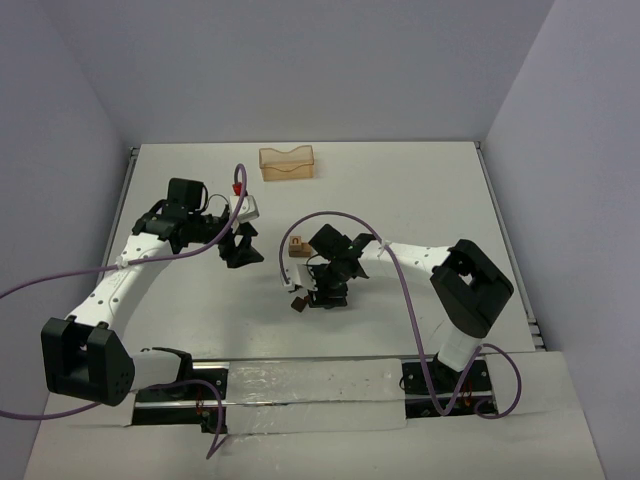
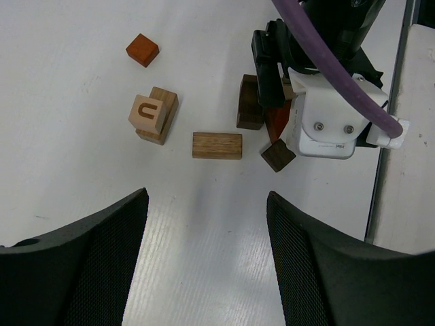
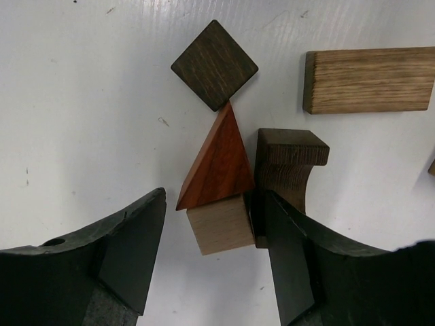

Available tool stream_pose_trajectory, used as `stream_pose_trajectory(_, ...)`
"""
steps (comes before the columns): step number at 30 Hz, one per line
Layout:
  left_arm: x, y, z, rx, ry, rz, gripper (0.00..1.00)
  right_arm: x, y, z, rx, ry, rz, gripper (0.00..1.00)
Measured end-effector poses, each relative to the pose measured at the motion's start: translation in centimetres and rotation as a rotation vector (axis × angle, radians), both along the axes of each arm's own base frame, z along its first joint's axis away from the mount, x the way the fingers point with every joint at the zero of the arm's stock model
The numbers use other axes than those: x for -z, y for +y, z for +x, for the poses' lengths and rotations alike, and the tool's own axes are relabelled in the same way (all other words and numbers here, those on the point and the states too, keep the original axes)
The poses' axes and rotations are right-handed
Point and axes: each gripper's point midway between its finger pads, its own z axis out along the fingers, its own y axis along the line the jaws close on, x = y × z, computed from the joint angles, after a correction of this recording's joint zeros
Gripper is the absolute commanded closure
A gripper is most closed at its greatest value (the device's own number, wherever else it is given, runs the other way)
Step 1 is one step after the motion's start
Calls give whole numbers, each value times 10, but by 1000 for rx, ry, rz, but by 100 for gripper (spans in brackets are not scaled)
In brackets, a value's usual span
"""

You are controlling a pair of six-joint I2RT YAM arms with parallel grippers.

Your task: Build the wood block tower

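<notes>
The white left arm (image 1: 120,285) bends forward; its black two-finger left gripper (image 2: 207,200) is tilted mostly sideways, jaws spread wide. The black right gripper (image 3: 216,204), right of it, faces down, jaws parted.

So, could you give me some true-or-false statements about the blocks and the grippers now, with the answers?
1. A tan cube lies between the right gripper's fingers. True.
2. The left gripper holds a block. False: it is open and empty.
3. The dark brown cube touches the red wedge's tip. True.
4. The lettered cube lies apart from every other block. False: it rests on a tan block.
</notes>
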Motion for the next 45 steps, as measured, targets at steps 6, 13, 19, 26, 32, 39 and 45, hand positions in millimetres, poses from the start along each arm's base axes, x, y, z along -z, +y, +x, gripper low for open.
stream_pose_trajectory(6, 0, 0, 0, 0, 0, -1, 23, 2, -3, -1, -4, -3, -8, 37)
stream_pose_trajectory(13, -1, 0, 0, 2, 0, -4, 23, 2, -7, -1, -14, -22, -17, 42)
stream_pose_trajectory(19, -2, -1, 1, 3, -6, -7, 23, 3, -9, 1, -17, -33, -24, 46)
stream_pose_trajectory(26, -3, -2, 3, 0, -13, -12, 23, 3, -13, 4, -19, -58, -39, 67)
stream_pose_trajectory(32, -4, -2, 5, -5, -17, -18, 23, -1, -15, 6, -13, -77, -42, 77)
stream_pose_trajectory(39, -5, -4, 9, -21, -19, -32, 23, -34, -11, 18, 35, -105, 36, 80)
stream_pose_trajectory(45, -5, -3, 17, -53, 7, -58, 20, -75, -1, 51, 89, -164, 129, 81)
